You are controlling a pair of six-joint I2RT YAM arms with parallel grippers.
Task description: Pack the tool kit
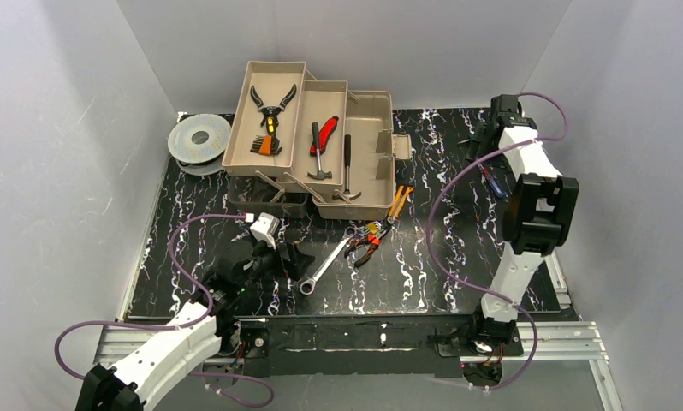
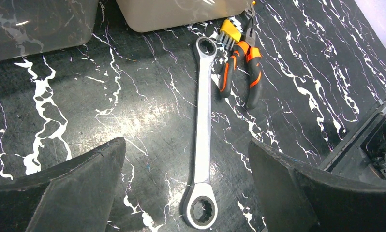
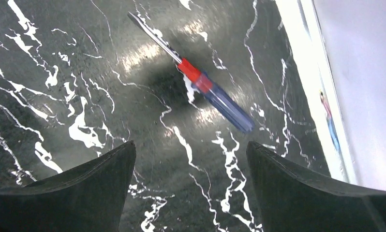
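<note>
The tan toolbox (image 1: 368, 141) stands open at the back with its trays folded out. They hold black pliers (image 1: 272, 104), a red-handled tool (image 1: 323, 135) and a hammer (image 1: 347, 167). A silver wrench (image 2: 203, 130) lies on the black marble table, its near ring end between the fingers of my open left gripper (image 2: 186, 144), which hovers above it. Orange pliers (image 2: 242, 72) lie next to the wrench's far end. My right gripper (image 3: 191, 145) stands open over the table. A blue and red screwdriver (image 3: 205, 84) lies just ahead of it, untouched.
A round grey wire spool (image 1: 199, 137) sits left of the toolbox. A yellow key set (image 2: 230, 31) lies by the box's base. The smoky lid (image 2: 36, 29) lies at the box's near left. The white wall (image 3: 355, 72) runs close to the screwdriver.
</note>
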